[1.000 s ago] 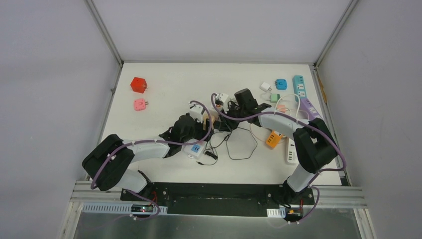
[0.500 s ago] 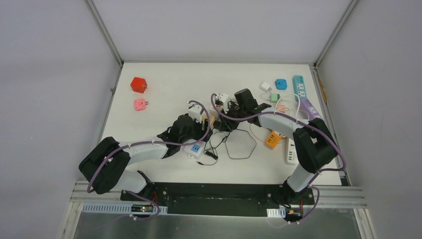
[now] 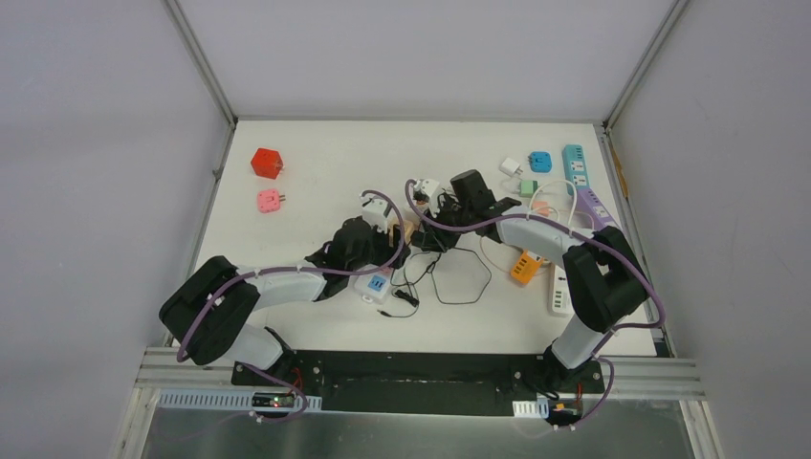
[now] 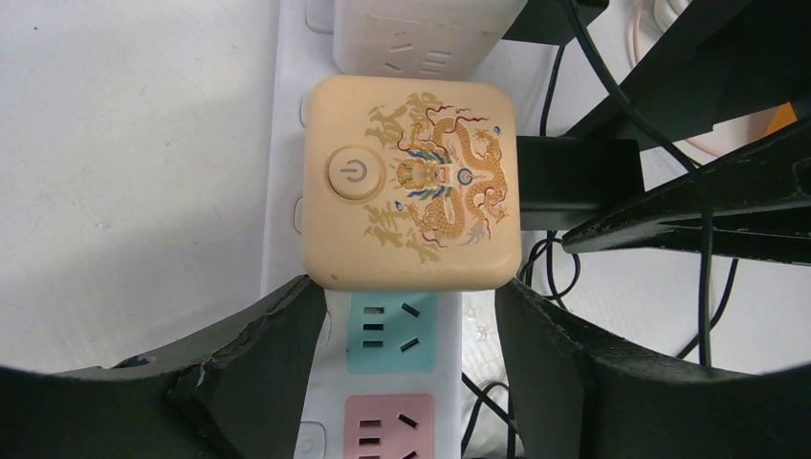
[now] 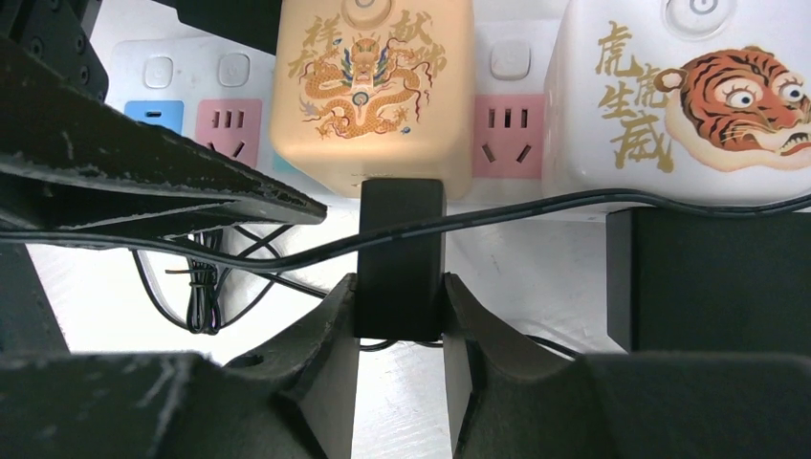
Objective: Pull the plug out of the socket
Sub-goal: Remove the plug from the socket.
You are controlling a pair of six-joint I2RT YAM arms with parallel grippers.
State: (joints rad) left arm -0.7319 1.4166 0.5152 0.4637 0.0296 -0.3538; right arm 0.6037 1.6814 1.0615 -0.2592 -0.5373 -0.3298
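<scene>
Cube sockets [image 5: 373,96] two; right pincer [image 5: 400,289] clamped on one black plug [image 5: 402,239].

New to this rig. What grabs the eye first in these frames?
The peach cube socket with a gold dragon print fills the middle of the left wrist view, sitting on a white power strip. In the right wrist view, the right gripper is clamped on a black plug stuck into that cube's side. A white tiger cube sits just right of it.
</scene>
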